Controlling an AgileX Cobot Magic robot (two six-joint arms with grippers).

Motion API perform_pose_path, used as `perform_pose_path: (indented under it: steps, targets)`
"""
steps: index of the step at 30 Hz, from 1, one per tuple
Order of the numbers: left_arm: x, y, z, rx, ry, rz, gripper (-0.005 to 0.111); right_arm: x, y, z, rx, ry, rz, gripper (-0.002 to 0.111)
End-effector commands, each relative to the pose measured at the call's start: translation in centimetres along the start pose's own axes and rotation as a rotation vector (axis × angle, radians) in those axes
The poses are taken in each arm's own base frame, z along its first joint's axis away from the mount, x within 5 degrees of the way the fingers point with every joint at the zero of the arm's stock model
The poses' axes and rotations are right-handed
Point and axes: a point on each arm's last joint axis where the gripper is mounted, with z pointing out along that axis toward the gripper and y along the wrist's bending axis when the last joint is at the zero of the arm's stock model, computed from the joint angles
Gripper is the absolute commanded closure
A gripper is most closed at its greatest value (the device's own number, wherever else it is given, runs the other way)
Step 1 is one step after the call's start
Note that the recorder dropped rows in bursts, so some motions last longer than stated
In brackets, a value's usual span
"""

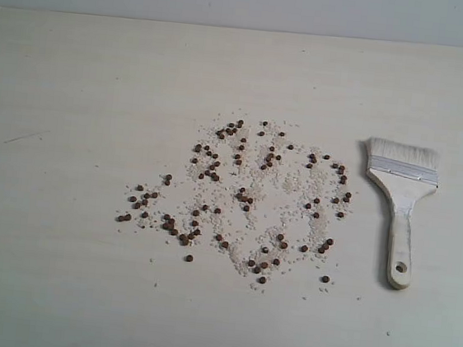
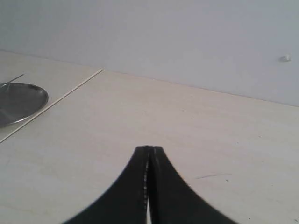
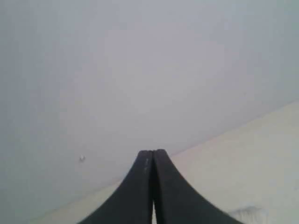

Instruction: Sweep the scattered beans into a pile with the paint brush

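Plainly, none of the sweeping has been done yet. The beans are seen spread in a loose, ragged patch over the middle of the table, mixed with finer whitish grains. Some stragglers lie apart at the patch's left edge, and no pile can be made out anywhere. The paint brush is found lying flat just to the right of the patch, bristles toward the far side and handle toward the near side, clear of the beans and touched by nothing. Neither arm is shown in the exterior view. In the left wrist view the left gripper is seen clenched, jaws pressed together with nothing between them, above bare table, and a metal dish is seen off to one side. The right gripper is likewise clenched and empty, and is aimed mostly at the wall. The whole task is therefore judged to be left. The brush has to be grasped by its handle, presumably by the right arm since it lies on that side, and the beans have to be drawn inward from the outlying edges into one heap.
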Motion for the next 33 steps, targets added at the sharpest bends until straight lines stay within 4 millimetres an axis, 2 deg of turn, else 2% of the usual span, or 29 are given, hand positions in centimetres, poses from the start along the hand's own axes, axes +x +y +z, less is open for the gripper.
perform_pose_path:
  steps: [1, 8, 13, 15, 17, 23, 27, 30, 32, 33]
  targets:
    - [0.1, 0.0, 0.0, -0.001, -0.002, -0.007, 0.107, -0.9, -0.1, -0.1, 0.004, -0.111, 0.014, 0.108]
    - [0.1, 0.0, 0.0, -0.001, -0.002, -0.007, 0.107, -1.9, -0.1, -0.3, -0.002, -0.228, 0.06, 0.108]
    - [0.1, 0.0, 0.0, -0.001, -0.002, -0.007, 0.107, -3.8, -0.1, -0.9, -0.012, -0.445, 0.073, 0.108]
    - [0.1, 0.0, 0.0, -0.001, -0.002, -0.007, 0.107, -4.0, 0.0, -0.9, -0.016, -0.443, 0.135, 0.108]
    - [0.1, 0.0, 0.0, -0.001, -0.002, -0.007, 0.107, -5.1, 0.8, -0.8, -0.031, -0.415, 0.137, 0.108]
    - [0.1, 0.0, 0.0, -0.001, -0.002, -0.007, 0.107, -8.2, 3.8, 2.6, -0.007, -0.179, -0.062, 0.108]
    - [0.1, 0.0, 0.0, -0.001, -0.002, -0.007, 0.107, -10.0, 4.9, 4.8, 0.002, -0.131, -0.123, 0.108]
    - [0.1, 0.0, 0.0, -0.001, -0.002, -0.007, 0.107, -10.2, 5.3, 6.3, 0.015, -0.034, -0.162, 0.108]
    - [0.1, 0.0, 0.0, -0.001, -0.002, -0.007, 0.107, -9.8, 5.5, 8.2, 0.029, 0.102, -0.2, 0.108]
    - [0.1, 0.0, 0.0, -0.001, -0.002, -0.007, 0.107, -9.8, 6.0, 9.9, 0.033, 0.225, -0.222, 0.108]
